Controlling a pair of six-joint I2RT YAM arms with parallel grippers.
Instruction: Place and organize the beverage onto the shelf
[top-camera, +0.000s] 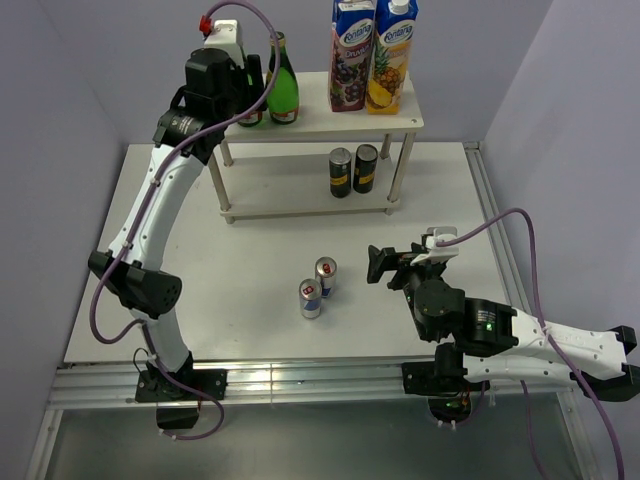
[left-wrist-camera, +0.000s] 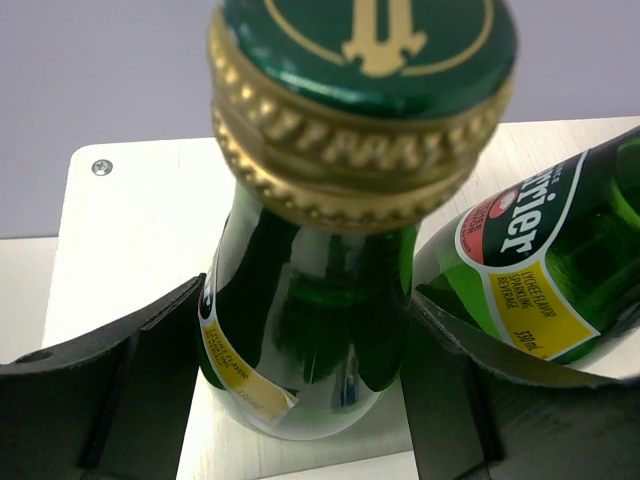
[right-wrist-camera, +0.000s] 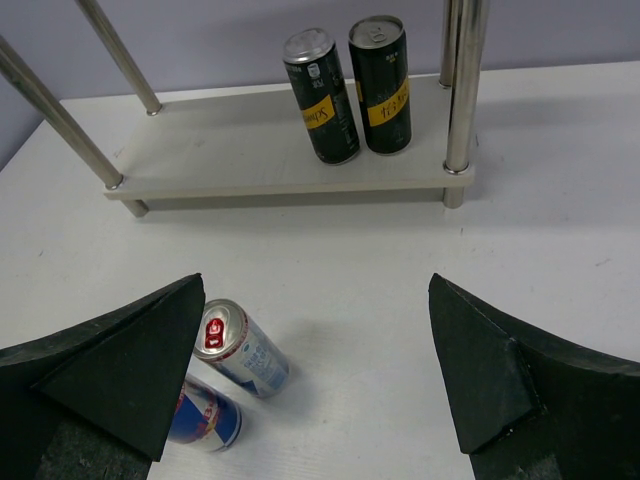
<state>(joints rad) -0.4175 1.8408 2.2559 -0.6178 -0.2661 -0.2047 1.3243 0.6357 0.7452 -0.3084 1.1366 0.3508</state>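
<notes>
The shelf (top-camera: 322, 124) stands at the back of the table. My left gripper (top-camera: 254, 88) is at the left end of its top board (left-wrist-camera: 130, 240), shut on a green bottle (left-wrist-camera: 300, 300) that stands on the board. The second green bottle (top-camera: 283, 88) stands just to its right, touching the right finger (left-wrist-camera: 450, 400). Two dark cans (top-camera: 341, 171) (top-camera: 365, 168) stand on the lower board (right-wrist-camera: 230, 150). Two blue-silver cans (top-camera: 325, 277) (top-camera: 311, 298) stand on the table. My right gripper (top-camera: 379, 265) is open and empty, to the right of them (right-wrist-camera: 243, 348).
Two tall juice cartons (top-camera: 352, 55) (top-camera: 392, 55) stand on the right half of the top board. Thin metal legs (right-wrist-camera: 462, 90) hold the boards at the corners. The table's side rails run along the right edge (top-camera: 495, 230) and the near edge.
</notes>
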